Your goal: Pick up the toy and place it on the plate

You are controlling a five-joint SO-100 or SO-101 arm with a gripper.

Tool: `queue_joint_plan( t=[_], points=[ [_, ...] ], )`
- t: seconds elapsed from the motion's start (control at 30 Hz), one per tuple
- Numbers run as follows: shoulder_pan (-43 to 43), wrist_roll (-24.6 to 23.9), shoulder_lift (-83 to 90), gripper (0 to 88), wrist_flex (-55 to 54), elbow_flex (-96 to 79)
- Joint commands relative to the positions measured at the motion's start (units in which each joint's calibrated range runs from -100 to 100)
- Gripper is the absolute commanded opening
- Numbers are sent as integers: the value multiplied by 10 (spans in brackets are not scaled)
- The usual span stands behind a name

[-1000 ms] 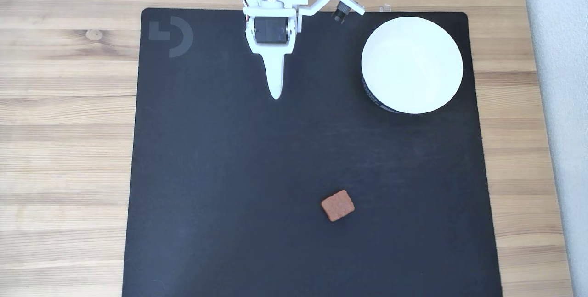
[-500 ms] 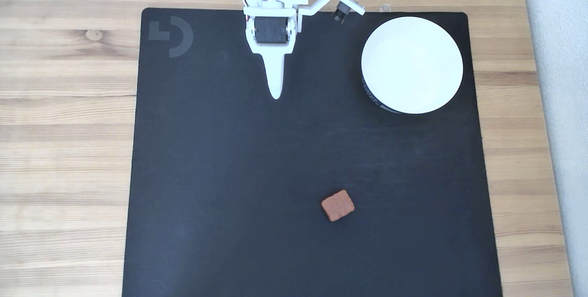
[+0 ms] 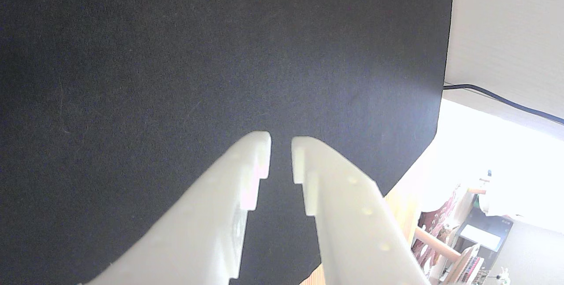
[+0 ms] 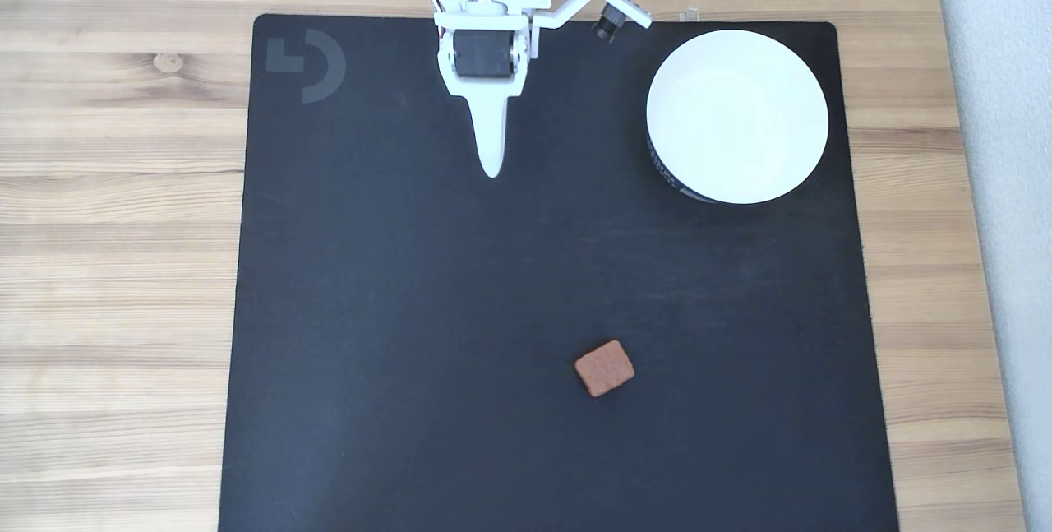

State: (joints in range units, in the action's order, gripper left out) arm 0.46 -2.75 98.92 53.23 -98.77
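Nothing has visibly moved since the earlier frames: toy, plate and arm all sit where they were a second ago.

In the fixed view the toy (image 4: pixel 605 368), a small reddish-brown block with rounded corners and a grainy top, lies flat and slightly turned on the black mat (image 4: pixel 394 310). It is well apart from the jaws, far beyond their tips toward the bottom of that view and a little to the right of the line they point along. Nothing touches it.

The plate (image 4: pixel 737 116), a round white dish with a dark printed band showing on its lower left outer side, sits on the mat's upper right corner, off to the right of the jaws at about the level of the fingertips, with bare mat between them.

The gripper (image 4: pixel 492 171) hangs over the upper part of the mat, tapering to a point toward the bottom of the fixed view. In the wrist view the gripper (image 3: pixel 281 140) shows two white fingers (image 3: pixel 246 161) with a narrow gap of dark mat between the tips; the jaws are slightly parted and hold nothing.

Light wooden table (image 4: pixel 115 187) surrounds the mat.
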Motion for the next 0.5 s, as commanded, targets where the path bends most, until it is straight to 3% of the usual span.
queue_joint_plan(
  t=[0.0,0.47],
  points=[
    [-5,-1,3,25,1,-6],
    [-8,-1,3,25,1,-6]
  ],
)
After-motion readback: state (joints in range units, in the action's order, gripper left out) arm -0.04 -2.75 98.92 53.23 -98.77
